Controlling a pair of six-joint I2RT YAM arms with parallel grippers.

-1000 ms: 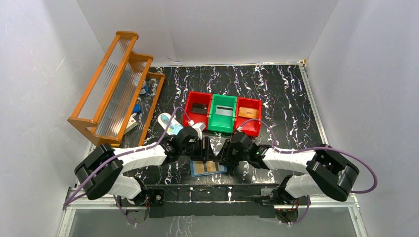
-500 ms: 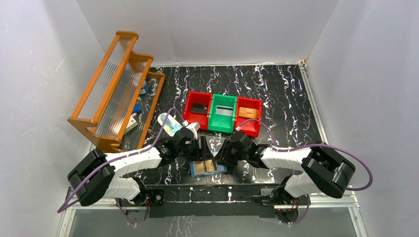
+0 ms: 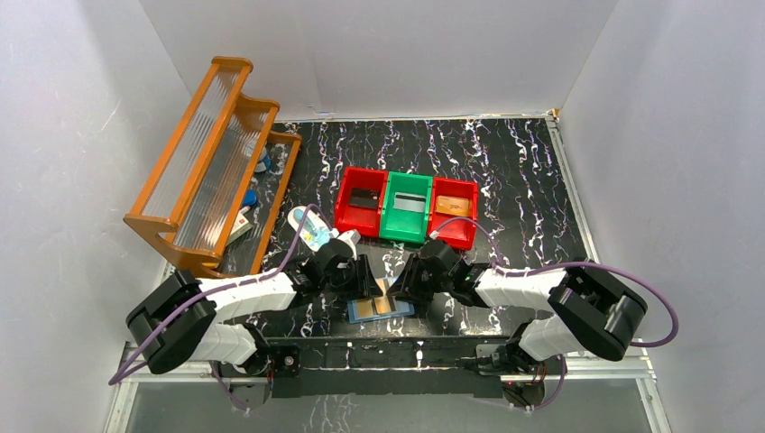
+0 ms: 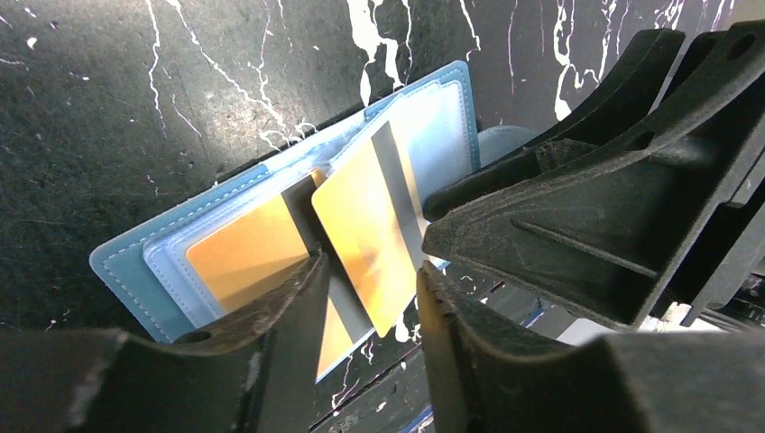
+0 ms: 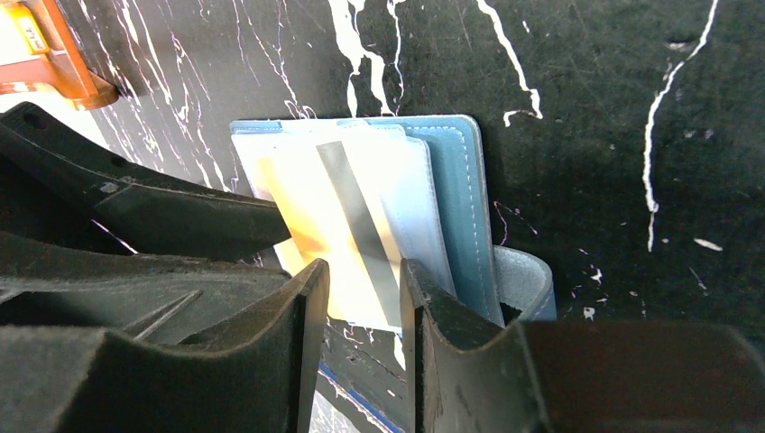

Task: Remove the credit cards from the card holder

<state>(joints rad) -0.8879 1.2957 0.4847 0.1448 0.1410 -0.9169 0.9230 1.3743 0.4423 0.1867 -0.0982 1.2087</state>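
Observation:
The blue card holder [image 3: 356, 315] lies open at the table's front edge, also seen in the wrist views [image 4: 135, 271] [image 5: 460, 198]. One tan-orange credit card [image 4: 239, 257] sits in its left pocket. A second tan-orange card [image 4: 361, 225] with a grey stripe is tilted up out of the right pocket [image 5: 356, 198]. My left gripper [image 4: 372, 298] hangs over it, jaws apart, the card's near corner between them. My right gripper [image 5: 364, 298] faces it from the right, jaws apart over the card's near edge. Both grippers' tips meet above the holder [image 3: 386, 287].
Behind the holder stand a red bin [image 3: 345, 191] with a black card, a green bin [image 3: 393, 221] with a grey card, and a red bin [image 3: 469, 212] with a tan card. A white-and-blue oval case [image 3: 308, 227] lies at the left, beside an orange rack [image 3: 212, 158].
My left gripper has come down toward the holder and its jaws have narrowed. The striped card now stands tilted up out of its pocket. The right gripper has barely moved.

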